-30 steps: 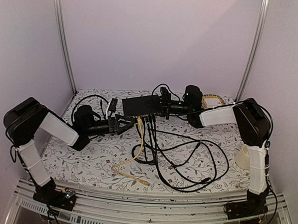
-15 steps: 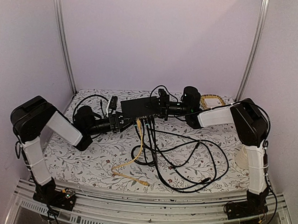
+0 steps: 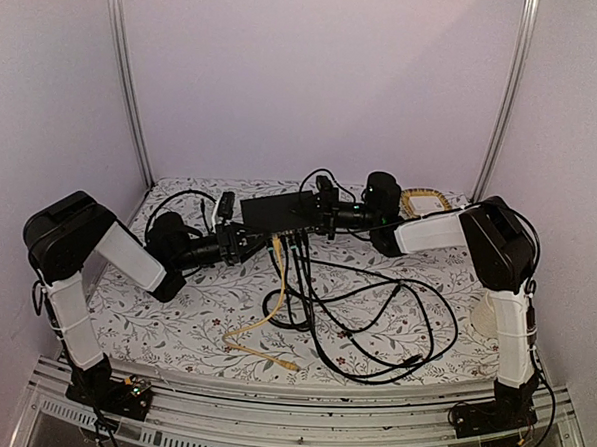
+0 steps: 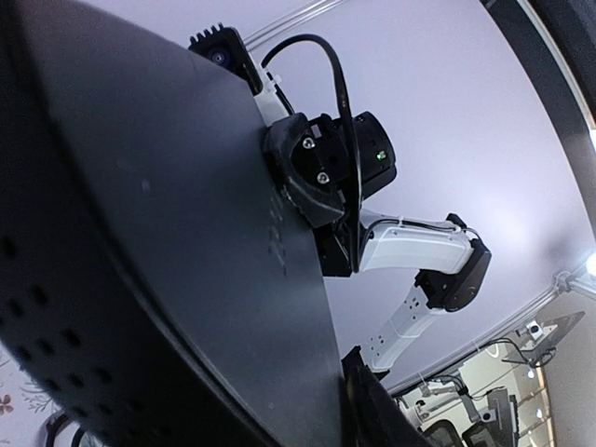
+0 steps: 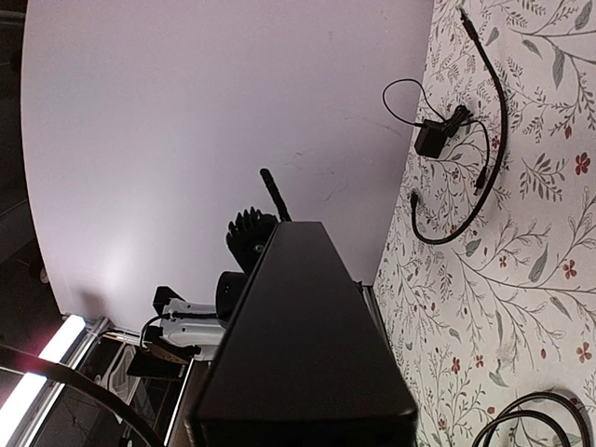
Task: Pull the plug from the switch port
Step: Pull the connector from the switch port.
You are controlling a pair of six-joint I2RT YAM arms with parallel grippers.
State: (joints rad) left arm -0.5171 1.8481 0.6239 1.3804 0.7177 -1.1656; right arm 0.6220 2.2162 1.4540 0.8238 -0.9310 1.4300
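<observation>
The black switch (image 3: 279,211) is held up above the table with its ports facing front. A yellow cable (image 3: 278,275) and several black cables (image 3: 374,318) run from the ports. My right gripper (image 3: 324,211) is shut on the switch's right end. The switch (image 5: 298,345) fills the middle of the right wrist view, and the fingers are hidden there. My left gripper (image 3: 236,243) is at the switch's left front corner. In the left wrist view the switch (image 4: 168,261) fills the frame with one finger (image 4: 377,414) against its edge. The other finger is hidden.
A small black adapter (image 3: 224,208) with a thin lead lies left of the switch. It also shows in the right wrist view (image 5: 431,138). A tray with a yellowish rim (image 3: 427,203) sits at the back right. A pale cup (image 3: 486,315) stands by the right arm. Loose cables loop across the floral mat (image 3: 153,321).
My left gripper has stayed at the switch's left front corner. The switch and my right gripper have shifted slightly left.
</observation>
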